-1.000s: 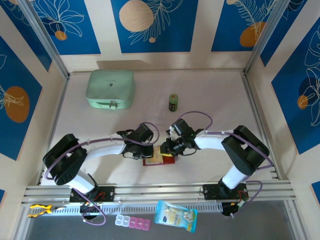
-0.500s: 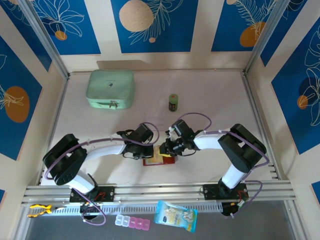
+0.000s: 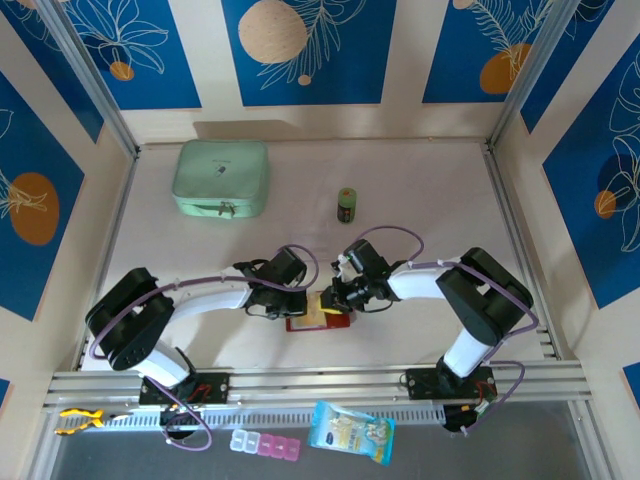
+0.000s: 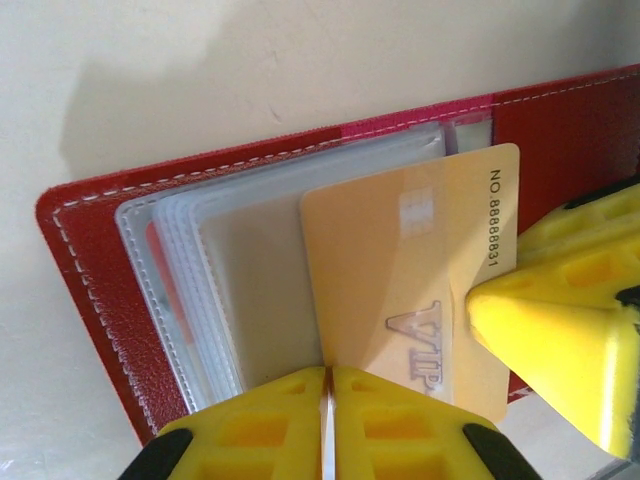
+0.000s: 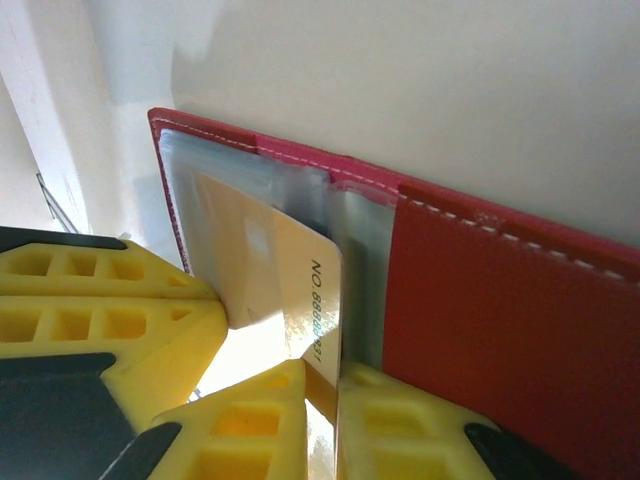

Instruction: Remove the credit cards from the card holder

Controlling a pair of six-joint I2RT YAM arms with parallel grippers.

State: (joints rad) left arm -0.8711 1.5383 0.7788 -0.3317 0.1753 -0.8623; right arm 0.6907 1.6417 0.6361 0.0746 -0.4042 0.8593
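One card (image 4: 400, 290) partly out of holder (image 4: 90, 290) (near table (image 3: 420, 180) edge); right end effector (image 5: 325, 385) pinches card, left end effector (image 4: 326, 385) clamps holder; none freed.

1. Left arm (image 3: 200, 295) first: smooth white shell links, with chunky black housings at the joints.
2. Right arm (image 3: 430, 280), same livery: white links, black blocks at shoulder and elbow.
3. Purple cables on both arms, running along the links and arching free in loops by the wrists.
4. Black base plates sit under each arm.
5. Left gripper (image 4: 328, 400) up close: bright yellow plastic fingers moulded with shallow rectangular pockets, black pieces set in behind.
6. Right gripper (image 5: 325, 400): the same yellow, the same pocketed moulding, black pieces at the lower corners.
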